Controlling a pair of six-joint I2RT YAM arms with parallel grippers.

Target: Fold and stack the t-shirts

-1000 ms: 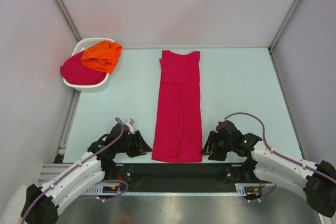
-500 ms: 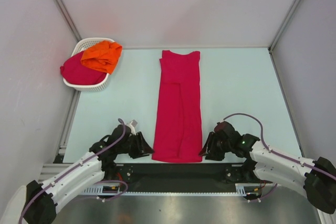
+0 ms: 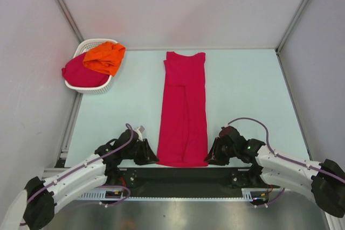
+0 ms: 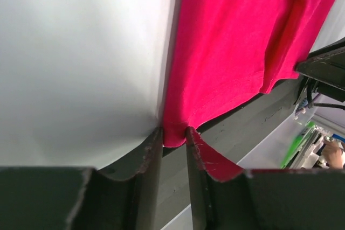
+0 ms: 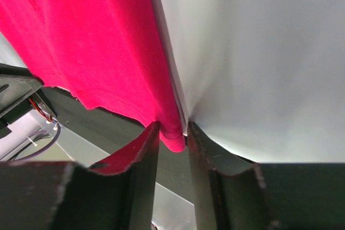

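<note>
Both tools, left tool and right tool, pinch the crimson t-shirt's near corners.

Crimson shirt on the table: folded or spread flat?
Partly folded: the crimson shirt lies as a long narrow strip, its sides turned inward, with overlapping edges running down its middle.

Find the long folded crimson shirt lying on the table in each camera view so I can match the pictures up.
Top external: the crimson shirt lies lengthwise mid-table, collar far, hem near.
Left wrist: it fills the upper right; its near corner sits between the left gripper fingers.
Right wrist: it fills the upper left; its other near corner sits between the right gripper fingers.
Shared landmark: the shirt's near hem at the table edge.
</note>
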